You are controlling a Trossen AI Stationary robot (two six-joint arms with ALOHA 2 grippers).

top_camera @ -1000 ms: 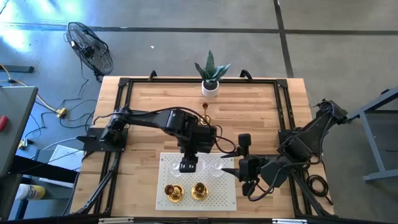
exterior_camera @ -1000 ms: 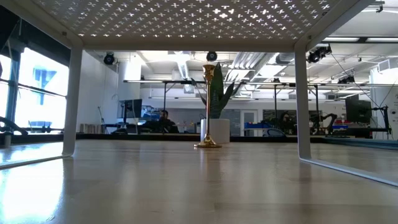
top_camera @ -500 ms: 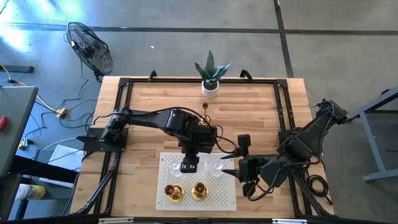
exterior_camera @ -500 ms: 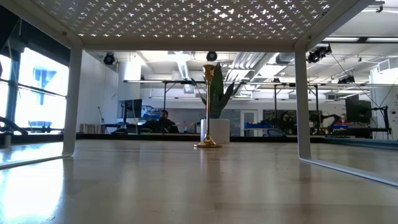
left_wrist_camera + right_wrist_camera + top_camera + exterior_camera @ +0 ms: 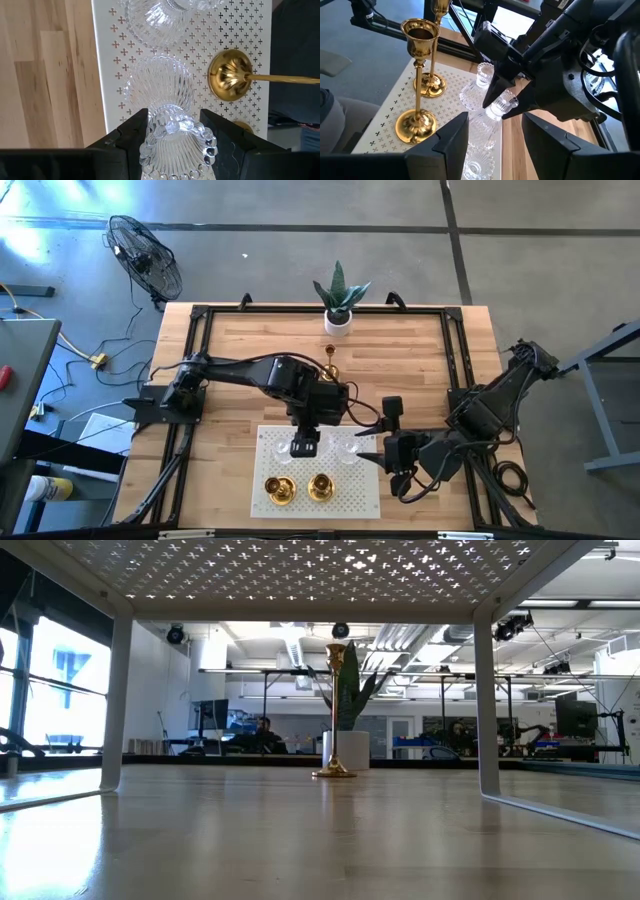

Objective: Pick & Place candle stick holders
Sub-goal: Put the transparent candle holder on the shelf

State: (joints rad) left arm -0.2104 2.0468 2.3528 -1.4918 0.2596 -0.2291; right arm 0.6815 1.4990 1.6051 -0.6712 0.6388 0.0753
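Left gripper (image 5: 172, 131) closed partway on a clear ribbed glass candle holder (image 5: 167, 105), fingers (image 5: 131, 131) clamping its beaded top; long axis straight away from the wrist, flared base over the white perforated mat (image 5: 110, 75). Just beyond: another glass holder (image 5: 157, 17). Two upright brass holders (image 5: 416, 125) also on the mat; a third brass holder (image 5: 329, 362) upright on bare wood near the potted plant (image 5: 340, 300). Right gripper (image 5: 392, 408) beside the mat, half open, holding nothing.
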